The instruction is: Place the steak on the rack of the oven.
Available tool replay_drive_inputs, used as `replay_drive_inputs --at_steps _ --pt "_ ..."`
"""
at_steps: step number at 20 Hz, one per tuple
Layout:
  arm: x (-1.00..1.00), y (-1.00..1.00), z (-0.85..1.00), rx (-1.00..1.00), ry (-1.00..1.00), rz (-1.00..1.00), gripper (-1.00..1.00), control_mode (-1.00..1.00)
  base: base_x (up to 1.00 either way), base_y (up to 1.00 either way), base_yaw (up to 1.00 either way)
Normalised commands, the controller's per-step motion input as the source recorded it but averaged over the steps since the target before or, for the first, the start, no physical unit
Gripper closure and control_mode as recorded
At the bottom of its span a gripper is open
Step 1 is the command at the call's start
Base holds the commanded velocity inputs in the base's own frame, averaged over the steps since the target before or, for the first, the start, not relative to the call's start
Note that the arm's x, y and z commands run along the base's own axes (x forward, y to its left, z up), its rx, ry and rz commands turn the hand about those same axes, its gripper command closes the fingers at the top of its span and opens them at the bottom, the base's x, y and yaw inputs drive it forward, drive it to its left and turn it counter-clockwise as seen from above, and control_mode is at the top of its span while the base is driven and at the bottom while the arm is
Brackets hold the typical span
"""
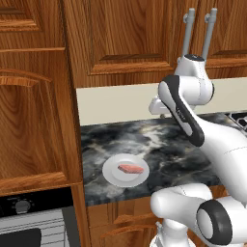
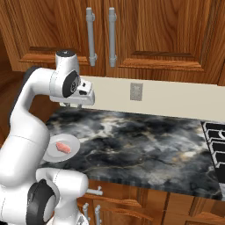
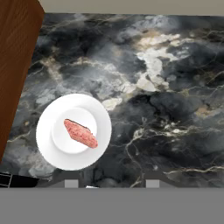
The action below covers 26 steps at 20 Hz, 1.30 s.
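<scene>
white and dark, the claw (image 3: 112, 183) hangs high over the marbled black countertop (image 3: 166, 109), looking straight down on it; its two finger tips (image 3: 71, 183) stand well apart at the bottom of the hand view, with nothing between them. off to one side of the claw in the hand view, the steak (image 3: 80, 133) lies flat in the middle of a round white plate (image 3: 52, 151) (pinkish-red, lying at a slant across the dish). from the left base view the plate (image 1: 110, 174) sits near the front edge of the counter, close to the tall wooden cabinet (image 1: 34, 120), and the steak (image 1: 130, 169) rests on it untouched. the oven (image 1: 34, 224) is set into that cabinet, lower than the counter, its black panel and round grey knob (image 1: 22, 206) showing. a pale backsplash (image 2: 176, 101) runs behind the counter, with a wall outlet (image 2: 136, 91) on it.
</scene>
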Motion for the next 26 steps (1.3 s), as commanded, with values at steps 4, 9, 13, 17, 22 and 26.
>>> replay_drive_inputs --at_steps 4,9,13,17,22,26 --pt "0.0 0.0 -0.01 0.0 0.0 0.0 -1.0 -1.0 0.0 0.0 0.0" --pt "-0.19 0.2 -0.32 -0.03 0.0 0.01 -1.0 -1.0 0.0 0.0 0.0" --pt "-0.22 0.71 -0.6 -0.08 0.0 0.07 -1.0 -1.0 0.0 0.0 0.0" --pt "-0.05 0.57 -0.66 -0.06 0.09 0.14 -1.0 -1.0 0.0 0.0 0.0" --pt "-0.01 0.27 -0.57 -0.01 0.06 0.14 -1.0 -1.0 0.0 0.0 0.0" --pt "0.0 0.36 -0.69 -0.08 0.0 0.23 -1.0 -1.0 0.0 0.0 0.0"
